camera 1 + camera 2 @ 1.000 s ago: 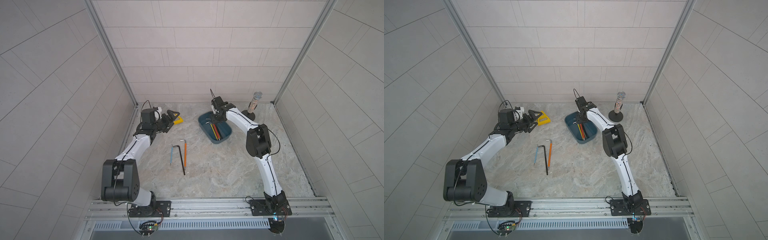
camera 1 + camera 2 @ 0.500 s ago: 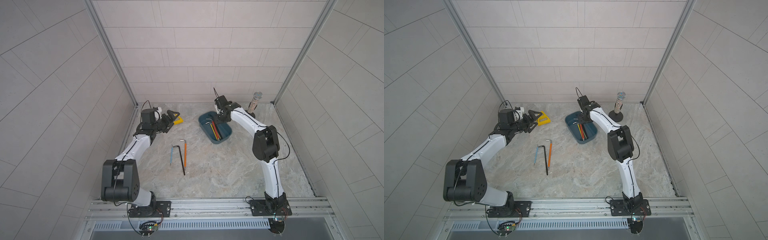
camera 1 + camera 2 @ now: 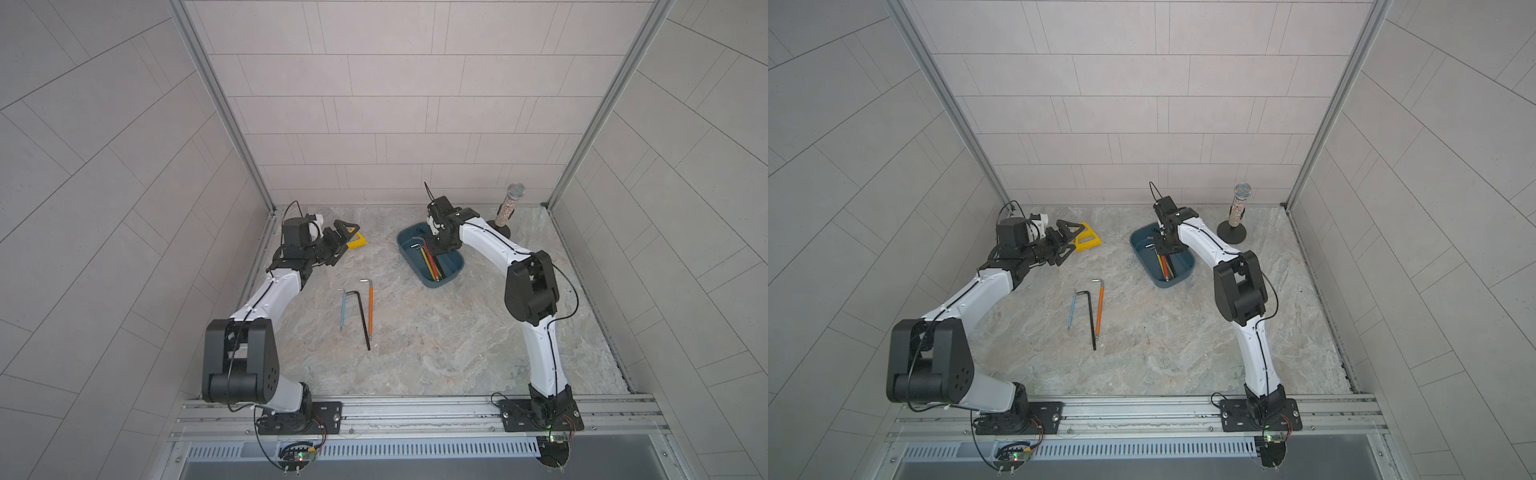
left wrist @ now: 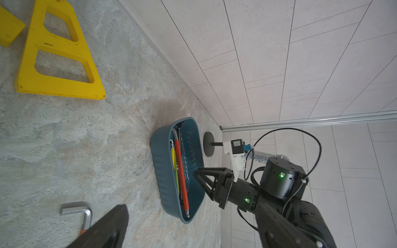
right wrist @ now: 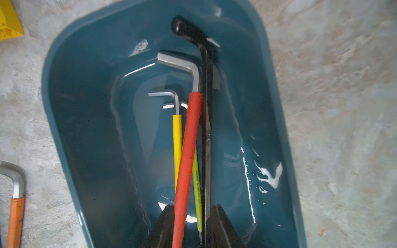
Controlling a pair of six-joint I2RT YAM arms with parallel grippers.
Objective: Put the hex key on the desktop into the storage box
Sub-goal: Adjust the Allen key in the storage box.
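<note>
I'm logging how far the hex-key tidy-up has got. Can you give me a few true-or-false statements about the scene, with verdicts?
1. A blue-sleeved hex key, a black hex key and an orange-sleeved hex key lie on the grey-beige marble-patterned desktop. True.
2. The shallow dark teal plastic storage box is empty. False: it holds several keys, among them a red-sleeved hex key and a yellow-sleeved hex key.
3. The right gripper hangs over the storage box. True.
4. The left gripper grips the orange-sleeved hex key. False: it is open beside the flat yellow plastic piece, and that key lies apart from it on the desktop.
</note>
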